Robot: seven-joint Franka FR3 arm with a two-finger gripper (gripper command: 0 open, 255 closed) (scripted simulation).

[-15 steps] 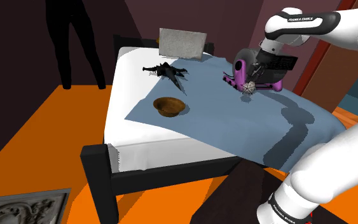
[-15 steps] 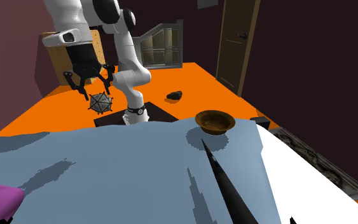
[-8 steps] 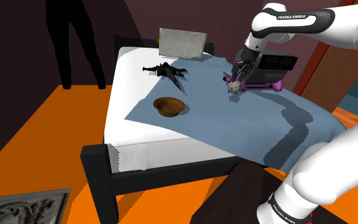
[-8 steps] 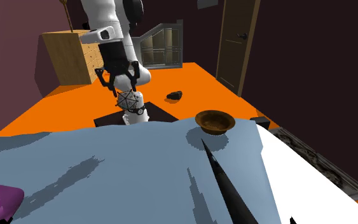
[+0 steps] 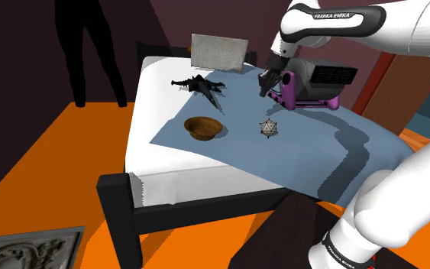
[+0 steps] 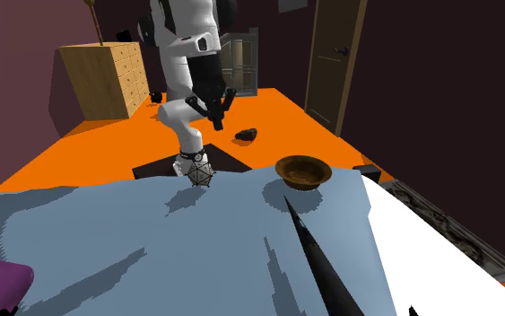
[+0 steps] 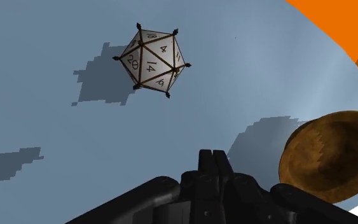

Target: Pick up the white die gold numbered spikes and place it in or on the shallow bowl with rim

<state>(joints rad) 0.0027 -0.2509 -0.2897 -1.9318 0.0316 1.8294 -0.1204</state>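
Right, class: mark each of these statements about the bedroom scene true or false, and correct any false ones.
1. The tool is clasping the white many-sided die with numbered faces and dark spikes. False: the tool has its fingers shut on nothing, and the die is well clear of them, over the blue blanket.
2. The brown shallow bowl has nothing in it. True: the bowl is empty.
3. The black spiky figure lies inside the bowl. False: the figure lies on the bed, apart from the bowl.
4. The floor around the bed is orange. True: the floor is orange.
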